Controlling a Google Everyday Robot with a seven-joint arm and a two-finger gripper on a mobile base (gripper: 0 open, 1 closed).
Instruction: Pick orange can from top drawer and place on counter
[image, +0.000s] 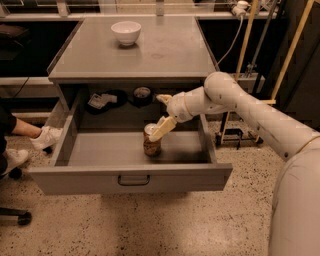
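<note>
The top drawer (130, 177) is pulled out, its floor open from above to the left and right of the orange can (151, 145). Dark clutter (105, 100) fills the back, under the tabletop's (165, 60) front edge. The hand (163, 114) hangs just over the can, fingers spread, and its arm crosses the right drawer wall. On the tabletop a white bowl (125, 32) sits toward the back. A shoe (45, 137) lies outside the left wall.
</note>
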